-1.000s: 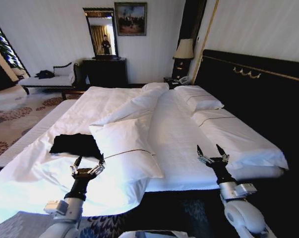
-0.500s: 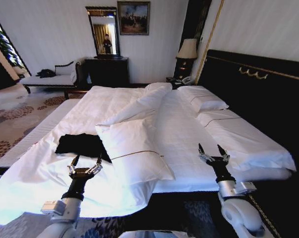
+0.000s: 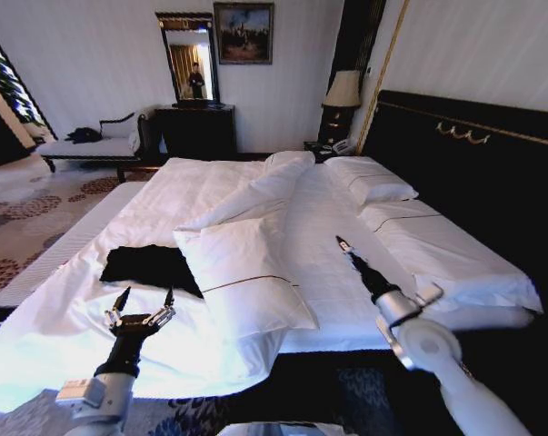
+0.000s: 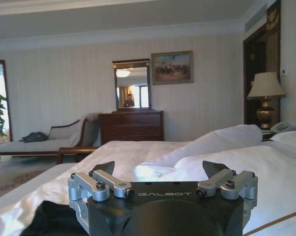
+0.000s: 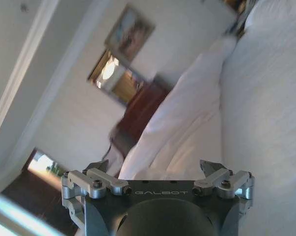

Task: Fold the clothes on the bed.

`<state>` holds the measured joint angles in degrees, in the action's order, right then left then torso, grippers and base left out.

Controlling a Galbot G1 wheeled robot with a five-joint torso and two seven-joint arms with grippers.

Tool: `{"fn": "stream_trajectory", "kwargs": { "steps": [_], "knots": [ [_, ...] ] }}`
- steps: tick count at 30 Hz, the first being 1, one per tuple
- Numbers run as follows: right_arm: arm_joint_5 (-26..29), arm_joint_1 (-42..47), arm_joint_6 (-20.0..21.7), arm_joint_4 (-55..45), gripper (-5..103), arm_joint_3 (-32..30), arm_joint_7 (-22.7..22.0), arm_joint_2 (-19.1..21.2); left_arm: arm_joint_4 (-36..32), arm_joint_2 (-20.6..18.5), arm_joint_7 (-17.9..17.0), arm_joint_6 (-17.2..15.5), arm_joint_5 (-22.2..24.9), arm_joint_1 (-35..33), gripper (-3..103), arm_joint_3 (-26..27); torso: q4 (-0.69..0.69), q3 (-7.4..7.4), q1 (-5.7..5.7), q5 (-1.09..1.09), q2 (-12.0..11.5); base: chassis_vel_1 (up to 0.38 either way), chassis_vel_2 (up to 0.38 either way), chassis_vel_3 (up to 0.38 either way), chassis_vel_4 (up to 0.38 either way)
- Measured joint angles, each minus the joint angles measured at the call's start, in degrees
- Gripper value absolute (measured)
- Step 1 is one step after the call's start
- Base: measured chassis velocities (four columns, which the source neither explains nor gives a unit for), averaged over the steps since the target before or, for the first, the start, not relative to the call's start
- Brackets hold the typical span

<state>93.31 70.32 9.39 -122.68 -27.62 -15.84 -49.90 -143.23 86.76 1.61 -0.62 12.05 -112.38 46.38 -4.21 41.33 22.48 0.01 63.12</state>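
Right hand [image 3: 343,243] just rolled sideways and reached over the bed [image 3: 346,263], left hand [image 3: 144,299] dropped back short of the black T-shirt [image 3: 149,264]; both wide open, empty, folding not started.

Black T-shirt [image 3: 149,265] matt cloth; bed [image 3: 328,245] sheets smooth white fabric.
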Motion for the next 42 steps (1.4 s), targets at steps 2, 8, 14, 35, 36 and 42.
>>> {"fn": "stream_trajectory", "kwargs": {
  "steps": [2,8,14,35,36,42],
  "knots": [
    [1.19,-3.52,1.41,1.57,100,2.29,-0.53,0.5,-0.02,0.31,0.01,0.24,-0.01,-0.01,100,0.69,0.02,0.0,0.0,-0.01,0.0,0.0,0.0,0.0,0.0],
    [3.93,-16.71,7.04,9.55,100,12.93,-1.01,0.96,-0.06,1.36,0.01,0.32,0.12,-0.63,100,2.97,0.01,0.0,0.01,-0.01,0.0,0.0,0.0,0.0,0.0],
    [3.84,-29.51,12.85,17.54,100,23.19,-0.51,-0.64,-0.07,3.34,0.05,0.91,-1.52,-1.46,100,2.87,0.02,0.0,0.01,-0.01,0.0,0.0,0.0,0.0,0.0],
    [-0.89,-51.65,18.06,43.56,100,40.07,4.65,-14.03,0.54,5.47,0.07,2.2,-2.41,0.87,100,5.09,0.01,0.0,0.0,-0.02,0.0,0.0,0.0,0.0,0.0],
    [-1.18,-52.43,17.73,44.3,100,40.39,4.84,-14.93,0.73,5.47,0.07,2.25,-2.44,0.97,100,5.09,0.02,0.0,0.0,-0.02,0.0,0.0,0.0,0.0,0.0],
    [-2.48,-57.0,17.0,49.42,100,41.73,5.8,-19.96,1.69,5.45,0.07,2.55,-2.25,1.32,100,5.89,0.01,0.0,0.0,-0.02,0.0,0.0,0.0,0.0,0.0]
  ]
}}
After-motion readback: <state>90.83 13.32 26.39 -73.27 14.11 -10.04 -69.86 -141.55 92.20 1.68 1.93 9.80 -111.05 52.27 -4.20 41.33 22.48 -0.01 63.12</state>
